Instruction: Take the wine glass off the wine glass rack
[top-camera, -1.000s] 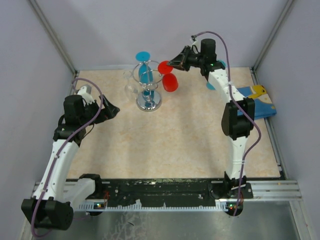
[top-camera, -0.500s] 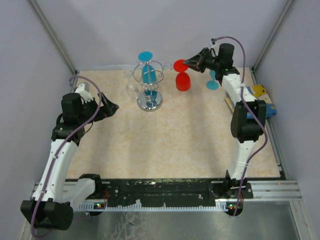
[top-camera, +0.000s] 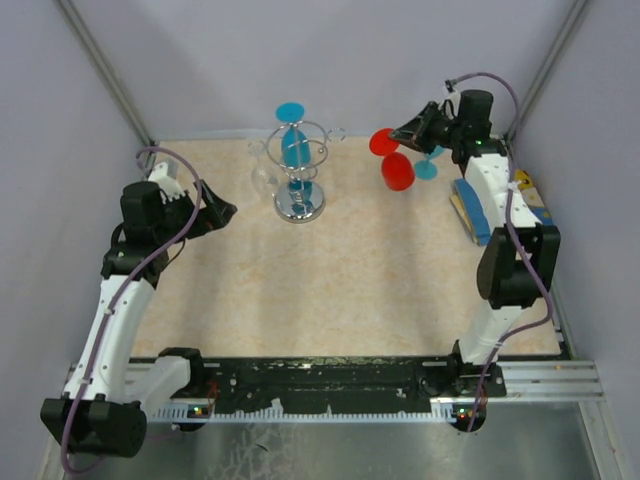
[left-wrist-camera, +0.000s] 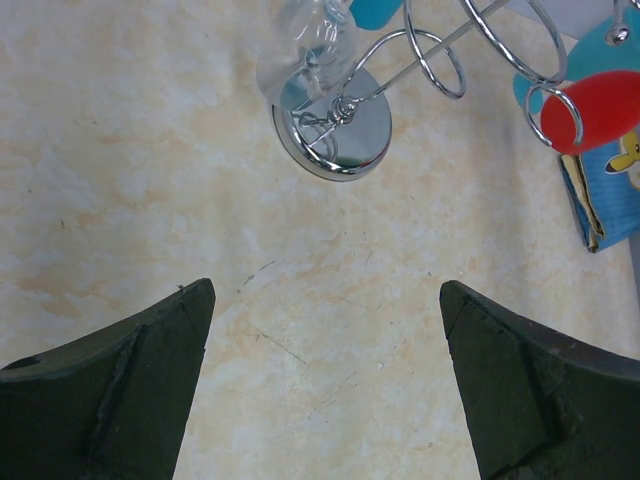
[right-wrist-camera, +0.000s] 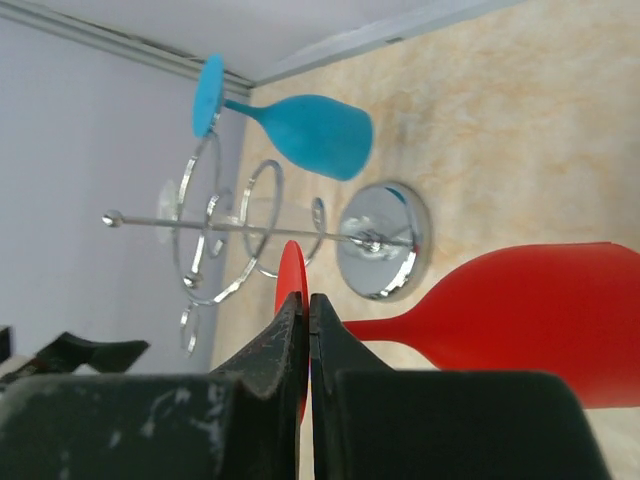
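Note:
The silver wire wine glass rack (top-camera: 298, 190) stands at the back of the table, with a blue wine glass (top-camera: 292, 140) hanging upside down on it and a clear glass (top-camera: 262, 165) on its left. My right gripper (top-camera: 402, 136) is shut on the foot of a red wine glass (top-camera: 396, 170) and holds it upside down in the air, well right of the rack. In the right wrist view the red glass (right-wrist-camera: 540, 320) sits in front of the rack's base (right-wrist-camera: 385, 240). My left gripper (top-camera: 222, 212) is open and empty, left of the rack (left-wrist-camera: 335, 135).
A second blue glass (top-camera: 428, 163) stands at the back right, just behind the red one. A blue towel (top-camera: 475, 208) with a yellow figure lies at the right edge. Grey walls close in the table on three sides.
My right gripper has carried the red glass away from the rack, to the right. The left arm has barely moved.

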